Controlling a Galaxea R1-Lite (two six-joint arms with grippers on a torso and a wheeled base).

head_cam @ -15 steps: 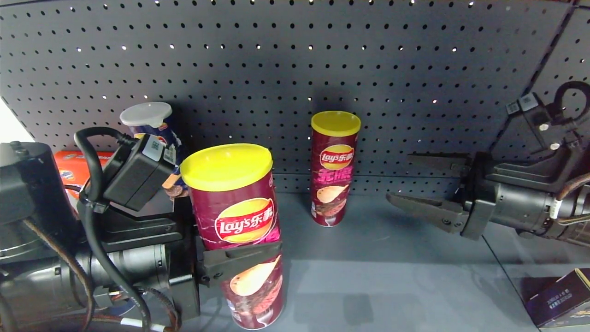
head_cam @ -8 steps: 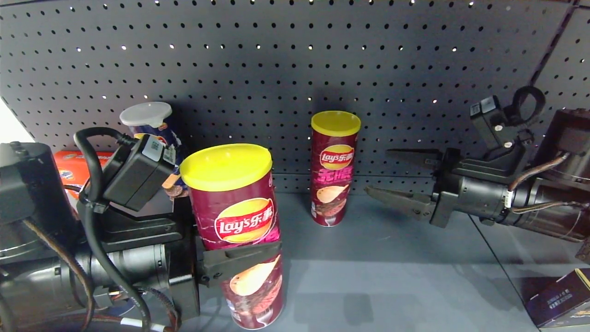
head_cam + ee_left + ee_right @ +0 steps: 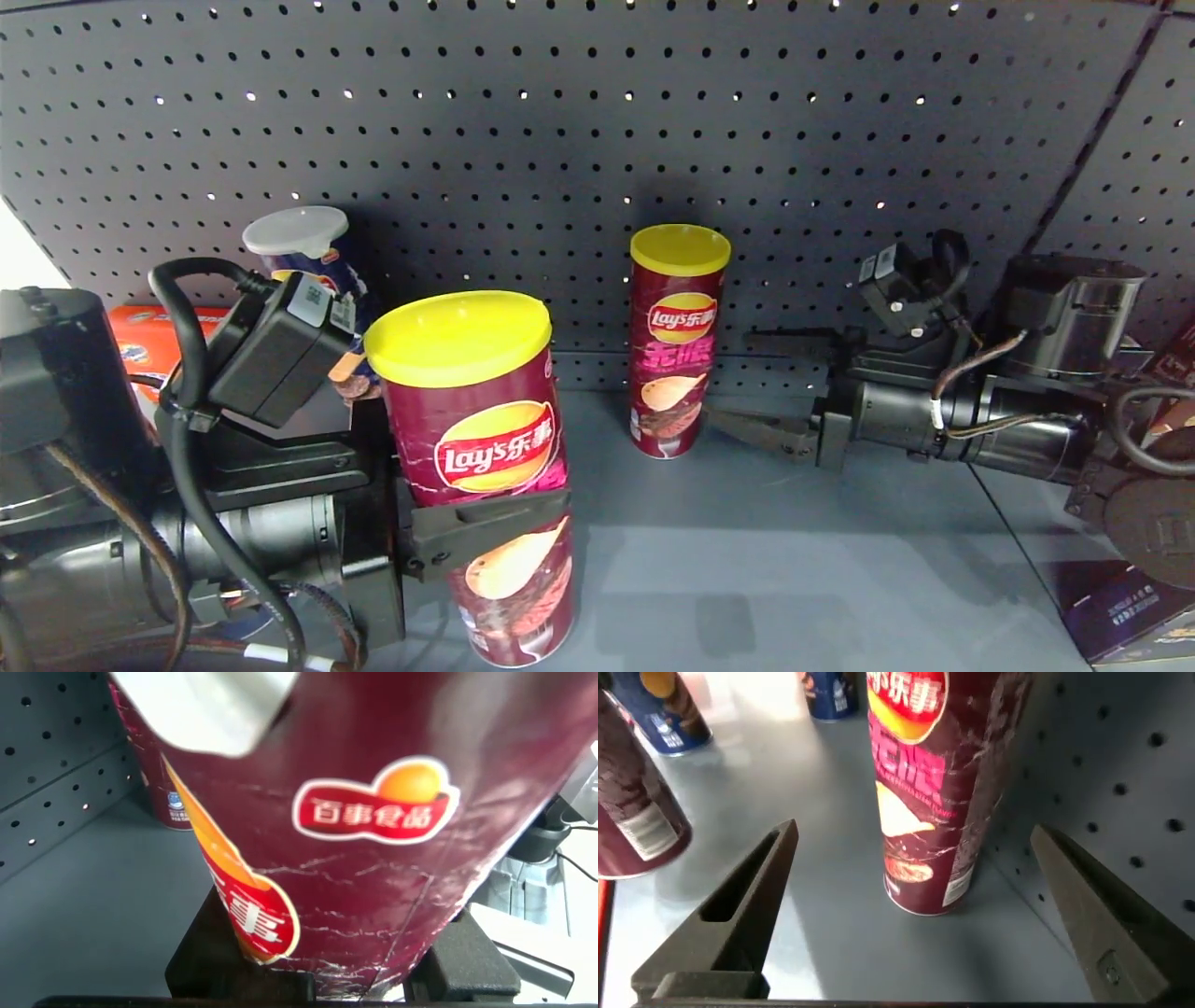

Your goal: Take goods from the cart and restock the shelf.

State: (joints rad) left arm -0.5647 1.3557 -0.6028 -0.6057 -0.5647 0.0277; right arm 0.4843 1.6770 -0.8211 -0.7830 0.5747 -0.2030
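At the front edge of the shelf (image 3: 794,560), toward its left end, the left gripper (image 3: 485,523) is clamping a maroon chip can (image 3: 467,411) with a yellow lid around its lower half. The can is standing upright, and whether its base is touching the shelf board cannot be told. Farther in, the right gripper (image 3: 761,387) is lying level above the shelf with its jaws spread wide, its tips just beside a second maroon can (image 3: 677,345) and not touching it. That can is standing upright at the back edge, close to the perforated back panel (image 3: 560,140). A blue can (image 3: 303,243) with a clear lid is standing in the back left corner.

The robot seems to be reaching for the second can. Next, the left arm should be holding its can still, while the right gripper is moving in and closing on the rear can so neither topples.
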